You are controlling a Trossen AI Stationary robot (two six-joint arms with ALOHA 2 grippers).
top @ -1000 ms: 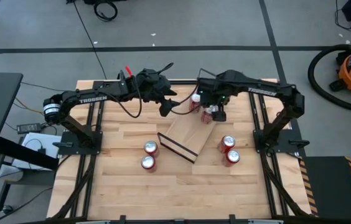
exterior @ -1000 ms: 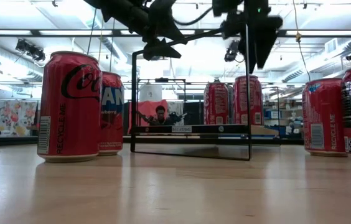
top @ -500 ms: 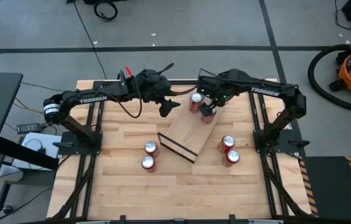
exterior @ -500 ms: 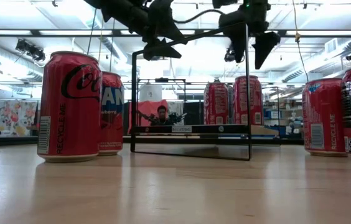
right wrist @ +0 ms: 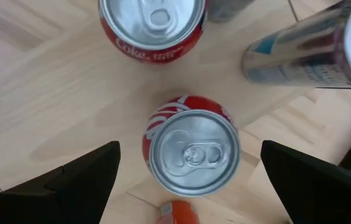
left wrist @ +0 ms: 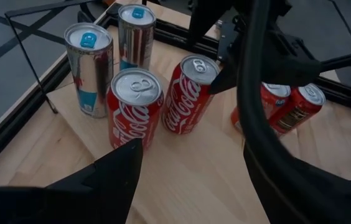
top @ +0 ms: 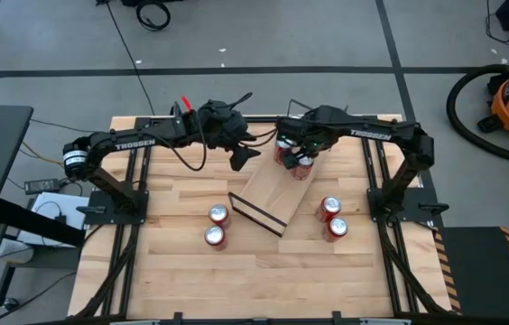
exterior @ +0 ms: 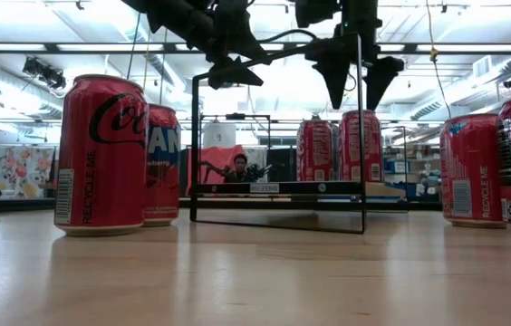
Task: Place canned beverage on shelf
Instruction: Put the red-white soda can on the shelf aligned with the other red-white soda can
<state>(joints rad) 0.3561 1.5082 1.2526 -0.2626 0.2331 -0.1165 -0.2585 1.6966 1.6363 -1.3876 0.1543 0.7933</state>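
The shelf [top: 277,191] is a light-wood board with a dark near end and a black wire frame [exterior: 278,188], lying slantwise mid-table. Two red cola cans [left wrist: 135,106] [left wrist: 188,93] and two slim silver cans [left wrist: 88,62] stand upright on its far end. My right gripper [top: 295,155] hangs open just above one red can [right wrist: 191,149], its fingers to either side and clear of the can's top [exterior: 357,81]. My left gripper [top: 247,155] is open and empty, in the air left of the shelf's far end [exterior: 233,71].
Two red cans [top: 217,224] stand on the tabletop left of the shelf's near end, and two more [top: 333,217] to its right; they show large in the low view [exterior: 101,154] [exterior: 496,167]. Black frame rails [top: 133,194] run along both table sides.
My right gripper has gone a little toward the table's left and far edges, staying above the cans on the shelf, and has turned about its upright axis, so both fingers now show spread in the low view. The cans and the shelf have stayed put.
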